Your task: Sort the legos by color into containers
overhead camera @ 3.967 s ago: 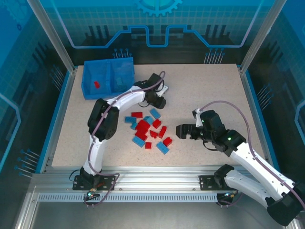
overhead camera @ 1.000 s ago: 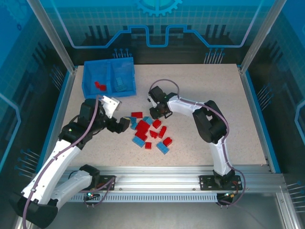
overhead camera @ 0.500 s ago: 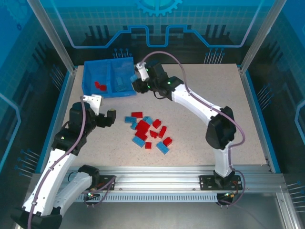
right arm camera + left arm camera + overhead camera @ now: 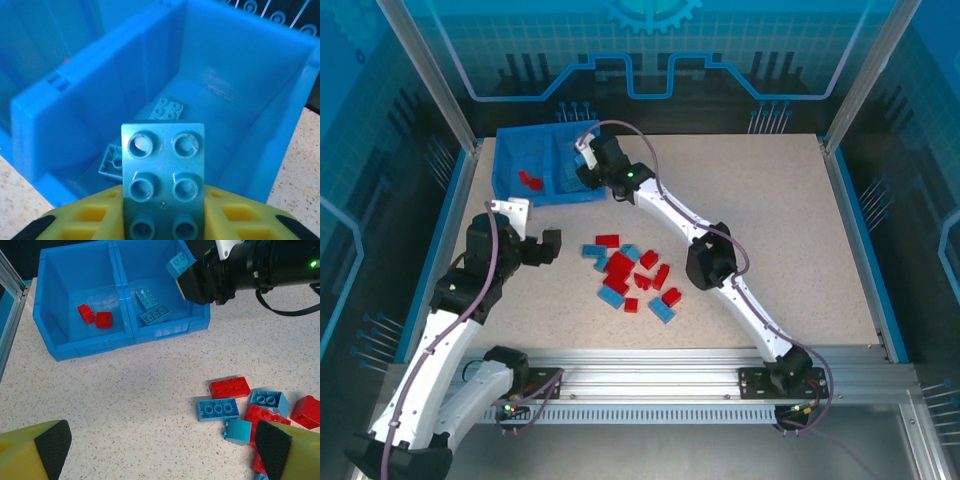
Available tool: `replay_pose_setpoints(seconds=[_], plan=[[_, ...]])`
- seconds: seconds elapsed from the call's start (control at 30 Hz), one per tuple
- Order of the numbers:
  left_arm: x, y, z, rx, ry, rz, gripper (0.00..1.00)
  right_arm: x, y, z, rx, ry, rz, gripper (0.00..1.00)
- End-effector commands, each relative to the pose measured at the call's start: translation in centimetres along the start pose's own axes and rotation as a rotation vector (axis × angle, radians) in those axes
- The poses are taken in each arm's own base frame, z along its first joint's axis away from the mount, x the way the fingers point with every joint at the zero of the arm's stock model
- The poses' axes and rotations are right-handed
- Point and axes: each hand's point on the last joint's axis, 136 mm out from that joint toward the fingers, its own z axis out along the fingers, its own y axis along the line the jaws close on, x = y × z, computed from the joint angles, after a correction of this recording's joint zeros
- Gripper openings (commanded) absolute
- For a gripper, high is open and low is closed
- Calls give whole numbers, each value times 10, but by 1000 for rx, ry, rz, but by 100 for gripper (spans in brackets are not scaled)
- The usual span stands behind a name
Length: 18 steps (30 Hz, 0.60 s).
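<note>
The blue bin (image 4: 510, 198) stands at the back left, split into two containers. Two red legos (image 4: 95, 316) lie in its left compartment and two light blue legos (image 4: 152, 307) in the right. My right gripper (image 4: 583, 172) hangs over the right compartment, shut on a light blue lego (image 4: 162, 170) that sticks up between its yellow fingers (image 4: 80, 222). A pile of red and light blue legos (image 4: 632, 275) lies mid-table. My left gripper (image 4: 555, 247) is open, high over bare table left of the pile, nothing between its pads (image 4: 52, 447).
The bin's front wall (image 4: 165, 332) faces the pile. The nearest loose bricks to my left gripper (image 4: 162, 450) are a red one (image 4: 230, 387) and a light blue one (image 4: 218, 409). Metal frame posts (image 4: 425, 70) and blue rails border the table.
My right gripper carried the light blue lego from the pile up and left to above the bin's right compartment. My left gripper drew back left from the pile, then held still.
</note>
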Motion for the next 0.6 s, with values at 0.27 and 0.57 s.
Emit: replay_pose_setpoints(seconds=[0.27,0.57], plan=[[6,-1,1,10,21,-3,99,-43,7,-23,-19,-103,11,54],[12,4,22,-24,57,0,99,-78,22,-120,-135,-16,99,52]])
